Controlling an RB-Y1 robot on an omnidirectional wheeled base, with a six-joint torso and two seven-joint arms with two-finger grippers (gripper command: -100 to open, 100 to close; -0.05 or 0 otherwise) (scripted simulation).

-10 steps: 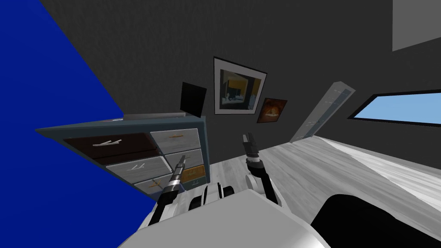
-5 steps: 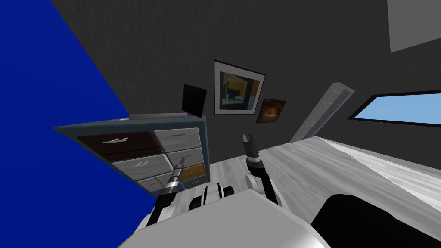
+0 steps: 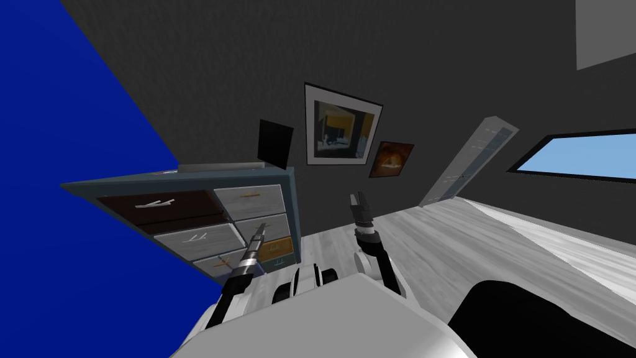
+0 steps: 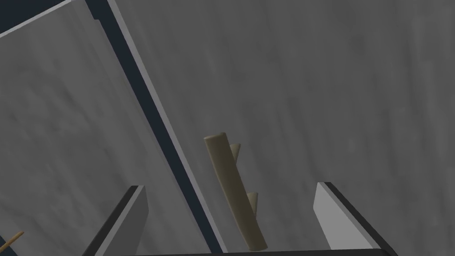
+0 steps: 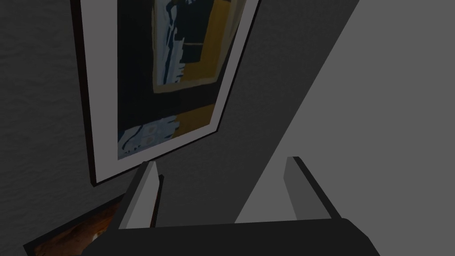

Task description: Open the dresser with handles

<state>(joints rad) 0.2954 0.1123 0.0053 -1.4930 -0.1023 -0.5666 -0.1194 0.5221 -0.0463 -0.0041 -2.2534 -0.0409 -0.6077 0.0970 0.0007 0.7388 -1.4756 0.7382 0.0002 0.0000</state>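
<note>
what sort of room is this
Probably a bedroom or similar room in a house: a blue-grey dresser with handled drawers stands against a dark wall, framed pictures hang on that wall, and there is a window to the right.

A pale grey plank floor (image 3: 435, 242) runs back to a dark wall. A blue-grey dresser (image 3: 205, 214) stands on it against that wall, in the corner beside a bright blue wall. A flat light grey slab (image 3: 220, 166) lies on the dresser's top. Further along, a tall pale panel (image 3: 466, 163) stands on the floor.
</note>
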